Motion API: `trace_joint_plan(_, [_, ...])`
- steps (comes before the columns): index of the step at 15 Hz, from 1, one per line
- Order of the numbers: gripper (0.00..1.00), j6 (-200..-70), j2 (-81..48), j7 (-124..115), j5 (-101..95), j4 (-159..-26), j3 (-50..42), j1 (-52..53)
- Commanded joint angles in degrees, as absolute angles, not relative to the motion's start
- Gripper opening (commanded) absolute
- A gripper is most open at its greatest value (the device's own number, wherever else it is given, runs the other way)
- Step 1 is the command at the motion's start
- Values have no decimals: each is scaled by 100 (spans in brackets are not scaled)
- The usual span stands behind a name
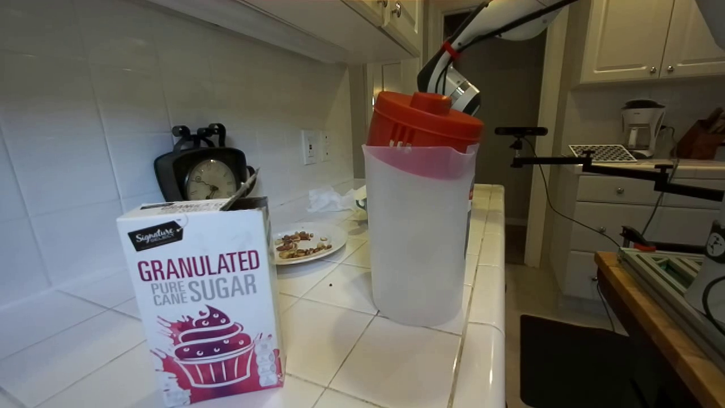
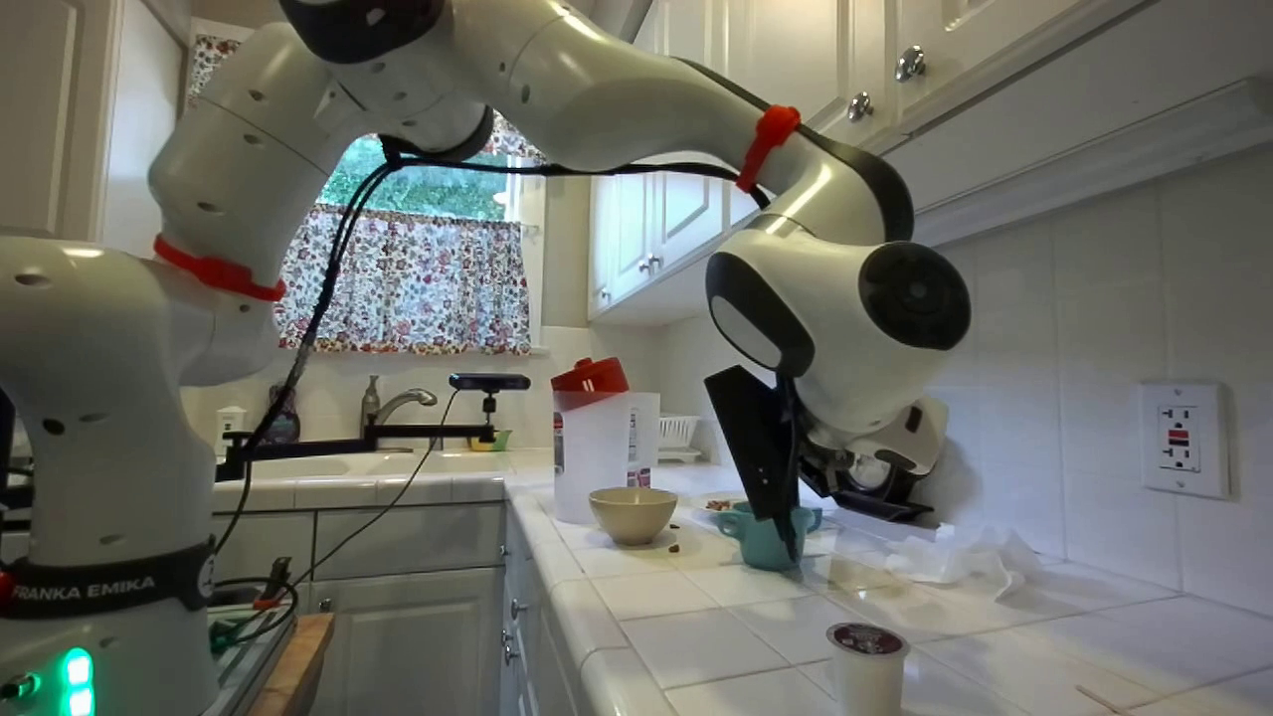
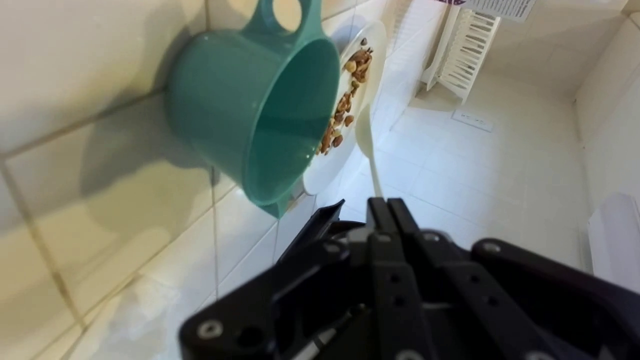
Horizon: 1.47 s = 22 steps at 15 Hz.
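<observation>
Tiled ctr [image 2: 686, 636]; arm [image 2: 597, 94] arched, hand [image 3: 386, 201] low nr cup [image 3: 220, 95], closed on wht spoon [image 3: 364, 132].

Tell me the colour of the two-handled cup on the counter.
The two-handled cup is teal; it shows best in the wrist view.

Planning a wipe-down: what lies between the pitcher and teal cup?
An exterior view shows a bowl and small dark bits between the pitcher and teal cup.

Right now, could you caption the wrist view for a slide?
Gripper holding a spoon near a cup, a plate of nuts.
</observation>
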State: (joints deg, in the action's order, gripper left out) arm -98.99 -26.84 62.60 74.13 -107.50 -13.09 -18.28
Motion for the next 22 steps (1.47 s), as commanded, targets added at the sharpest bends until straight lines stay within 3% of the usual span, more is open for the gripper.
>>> trace_joint_plan(1, [1,-9716,-3162,6056,7462,-10034,-1206,-1928])
trace_joint_plan(15, [1,-9222,-4832,5287,7184,-7446,-620,-1890])
trace_joint_plan(22, [1,-9792,-5186,5236,6679,-6820,-513,-1590])
